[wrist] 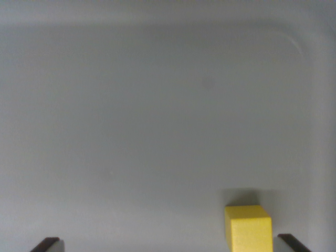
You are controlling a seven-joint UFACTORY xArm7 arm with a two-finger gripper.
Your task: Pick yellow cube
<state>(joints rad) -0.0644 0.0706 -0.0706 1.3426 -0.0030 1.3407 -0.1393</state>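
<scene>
The yellow cube (248, 227) sits low at the wrist view's right, resting on the floor of a grey tray (157, 121) and cut off by the bottom edge. The jaws stand wide apart — only two dark tips show, one at the bottom left corner, the other at the bottom right. The cube lies between them, far off centre, just beside the right tip but not touching it. A faint curved rim line crosses the upper right.
</scene>
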